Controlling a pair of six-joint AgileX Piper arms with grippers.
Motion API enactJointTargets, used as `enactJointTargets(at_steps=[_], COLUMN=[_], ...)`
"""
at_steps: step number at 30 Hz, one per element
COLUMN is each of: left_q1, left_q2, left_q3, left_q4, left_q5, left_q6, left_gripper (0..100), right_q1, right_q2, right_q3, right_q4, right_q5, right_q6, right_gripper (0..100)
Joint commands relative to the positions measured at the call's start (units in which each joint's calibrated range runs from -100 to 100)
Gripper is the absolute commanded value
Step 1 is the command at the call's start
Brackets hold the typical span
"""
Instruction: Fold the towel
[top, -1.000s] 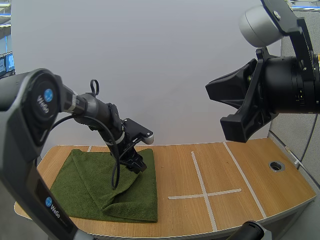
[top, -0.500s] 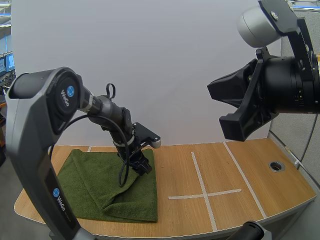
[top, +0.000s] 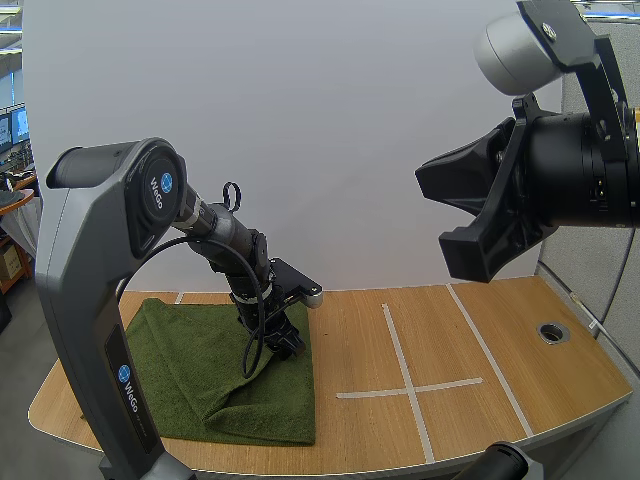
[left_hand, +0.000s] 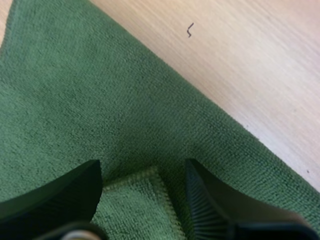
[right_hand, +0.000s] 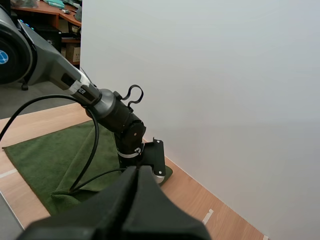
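Observation:
A green towel (top: 180, 360) lies on the left part of the wooden table (top: 500, 340), with its right side doubled over into a thick fold. My left gripper (top: 284, 343) is down on the towel's right edge. In the left wrist view its fingers stand apart, and the left gripper (left_hand: 142, 167) is open over the towel (left_hand: 100, 100) with a hemmed corner flap lying between them. My right gripper (top: 432, 215) hangs high above the table's right half, far from the towel. In the right wrist view its fingers lie together as one wedge (right_hand: 137, 172), shut on nothing.
A white tape cross (top: 408, 388) marks the table's middle, with a longer tape line to its right. A round grommet hole (top: 553, 331) sits near the right edge. Bare wood (left_hand: 240, 65) runs along the towel's right edge.
My left arm has swung in over the table and its gripper has sunk slightly onto the towel's right edge. The right arm has stayed still.

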Motion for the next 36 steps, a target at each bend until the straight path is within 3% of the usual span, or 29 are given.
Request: enactJointTargets(at_steps=[1,3,8,9,13,20,23,27,36], left_q1=[-0.22,-0.22,-0.22,-0.22,-0.22,-0.22,0.3,1.95,7.38], left_q2=[0.0,0.0,0.0,0.0,0.0,-2.8,-6.1,-11.2,-20.7], left_q3=[-0.5,-0.5,-0.5,-0.5,-0.5,-0.5,-0.5,-0.5,-0.4], left_q4=[0.5,0.5,0.5,0.6,2.4,12.3,12.7,12.8,11.3], left_q5=[-0.8,-0.8,0.5,0.7,1.7,9.0,11.0,13.5,24.4], left_q6=[-1.3,-2.0,-2.0,-2.0,-3.3,-10.2,-10.6,-10.6,-8.3], left_gripper=[74,64,6,0,0,0,0,0,0], right_q1=[-0.2,-0.2,-0.2,-0.2,-0.2,-0.2,-0.2,-0.2,-0.2], right_q2=[-0.5,-0.5,-0.5,-0.9,-1.2,-1.2,-1.2,-1.2,-1.2], right_q3=[0.0,0.0,0.0,0.0,0.0,0.0,0.0,0.0,0.0], right_q4=[-0.6,-0.6,-0.6,-0.6,-0.6,-0.6,-0.4,-0.3,1.6], right_q5=[0.0,0.0,0.0,0.0,0.0,0.0,0.0,0.0,0.0], right_q6=[0.1,0.1,0.1,0.1,0.1,0.1,0.1,0.1,0.1], right_gripper=[0,0,0,0,0,0,0,0,0])
